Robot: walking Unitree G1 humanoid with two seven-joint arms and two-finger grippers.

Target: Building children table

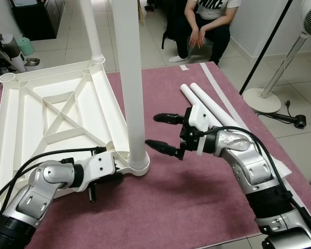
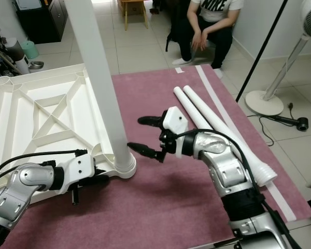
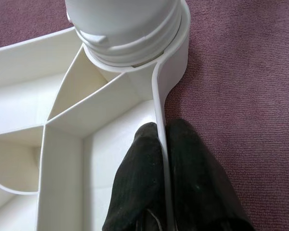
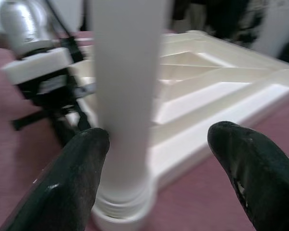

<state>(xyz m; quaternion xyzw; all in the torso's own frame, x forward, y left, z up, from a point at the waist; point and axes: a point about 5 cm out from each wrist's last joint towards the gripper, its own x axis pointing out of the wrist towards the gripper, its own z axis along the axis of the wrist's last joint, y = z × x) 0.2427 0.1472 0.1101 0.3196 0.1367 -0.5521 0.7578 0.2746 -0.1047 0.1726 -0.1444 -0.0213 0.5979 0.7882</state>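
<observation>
Our right gripper (image 1: 167, 134) is hanging wide open just beside the upright leg (image 1: 130, 78), fingers spread and apparently touching nothing, though the blurred wrist view leaves that unsure. Our left gripper (image 3: 163, 159) is pinching the rim of the upturned white tabletop (image 1: 52, 111) near the corner socket (image 1: 138, 165) where that leg is standing. We are seeing two spare legs (image 1: 213, 111) lying on the maroon mat (image 1: 171, 207) beyond the right arm.

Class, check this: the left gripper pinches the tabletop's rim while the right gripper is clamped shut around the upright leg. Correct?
Not quite. The right gripper is open beside the upright leg, fingers spread, as the right wrist view shows. The left gripper does pinch the tabletop's rim.
</observation>
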